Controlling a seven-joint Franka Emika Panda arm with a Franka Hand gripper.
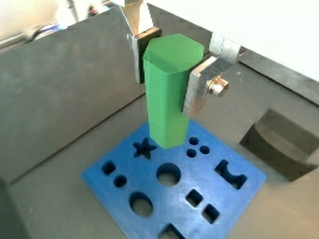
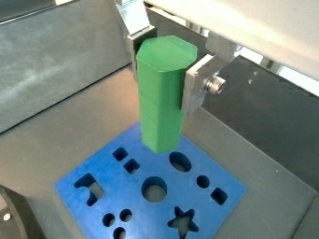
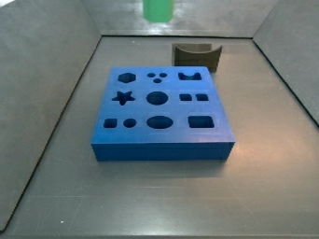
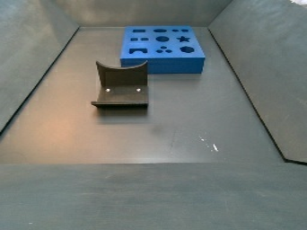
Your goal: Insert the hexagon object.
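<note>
Green hexagon [image 1: 169,89] pinched upright in pincer [image 1: 171,67], high above blue block [image 3: 159,107], seemingly clear of holes.

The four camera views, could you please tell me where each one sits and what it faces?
Wrist view: on the arm, looking down past the tool holding the hexagon object over the blue block.
Wrist view: same, from the opposite side.
Side view: raised, facing block; only the hexagon's tip shows.
Side view: raised, facing the dark olive curved piece; no robot.
All share the block.
</note>
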